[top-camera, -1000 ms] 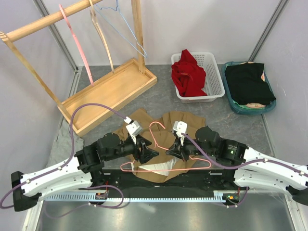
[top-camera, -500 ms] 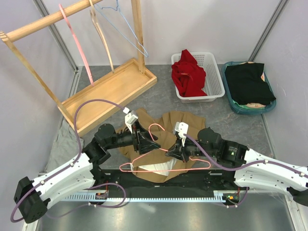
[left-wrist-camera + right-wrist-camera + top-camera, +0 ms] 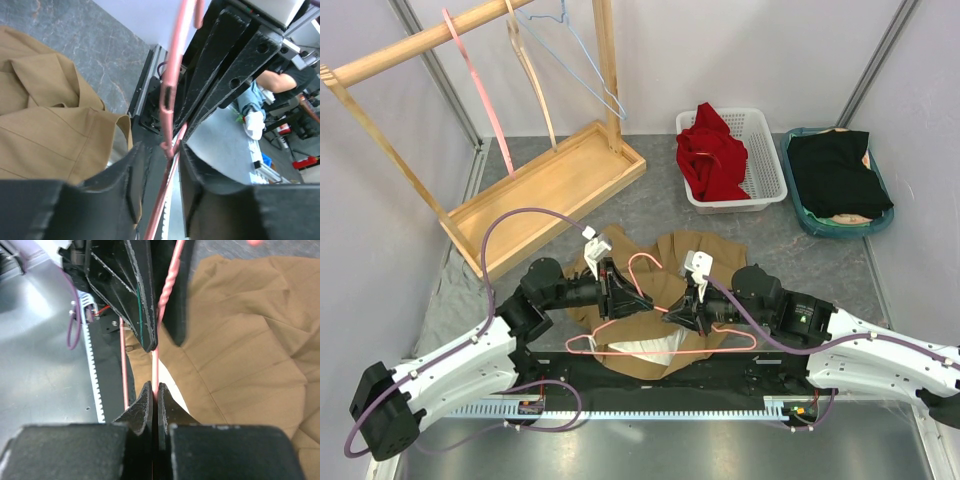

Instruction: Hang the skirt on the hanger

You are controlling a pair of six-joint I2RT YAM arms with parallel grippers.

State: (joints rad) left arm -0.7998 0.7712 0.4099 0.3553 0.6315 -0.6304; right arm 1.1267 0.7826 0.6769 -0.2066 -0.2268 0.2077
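A tan skirt [image 3: 672,250] lies crumpled on the table between the two arms. A pink wire hanger [image 3: 660,353] lies over it, hook [image 3: 642,262] pointing away. My right gripper [image 3: 677,308] is shut on the hanger's wire just below the neck; the right wrist view shows the fingers [image 3: 155,390] pinched on the pink wire [image 3: 167,285] above the skirt [image 3: 240,340]. My left gripper [image 3: 623,293] is open, its fingers either side of the hanger wire [image 3: 172,100] near the twisted neck, facing the right gripper. The skirt [image 3: 45,130] lies beneath it.
A wooden rack [image 3: 550,180] with pink, wooden and blue hangers stands at the back left. A white basket [image 3: 760,165] with red clothing and a teal bin [image 3: 800,210] with black clothing sit at the back right.
My left gripper has barely moved at the hanger's neck, its fingers now closer together around the wire. The right gripper stays shut on the hanger, shifted slightly.
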